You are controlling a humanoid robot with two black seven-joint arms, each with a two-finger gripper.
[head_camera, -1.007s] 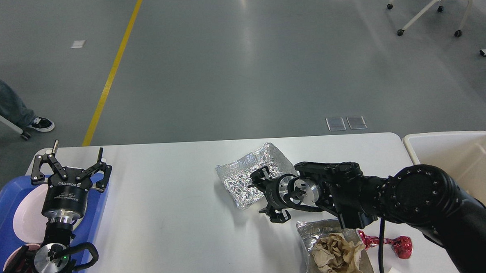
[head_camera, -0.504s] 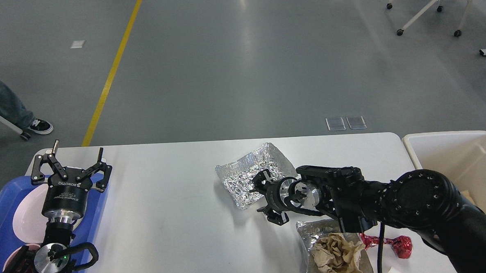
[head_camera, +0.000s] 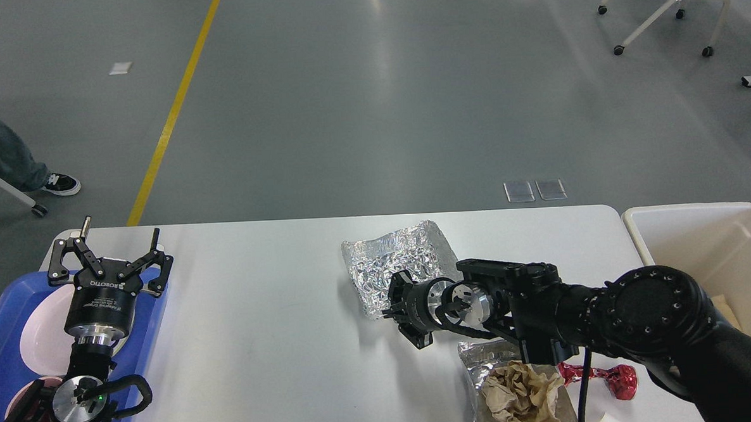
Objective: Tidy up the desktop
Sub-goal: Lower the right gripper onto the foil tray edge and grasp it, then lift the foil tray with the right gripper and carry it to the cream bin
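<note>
Head view shows the white table, the desktop to be tidied, filling the lower half of the frame, with grey floor beyond its far edge. Near the table's middle lies a crumpled foil sheet. The right gripper sits at the foil's near edge, low over the table top and pointing toward the table's left side; it is seen nearly end-on and dark, so I cannot tell whether its fingers are apart or closed on the foil. Nearer than that gripper, by the table's front edge, a second foil piece holds a wad of brown paper, and a red foil wrapper lies just right of it. Off the table's right end stands a cream bin. At the table's left end a blue tray carries a white plate; the left gripper hangs above the tray's right rim, fingers spread wide and holding nothing.
</note>
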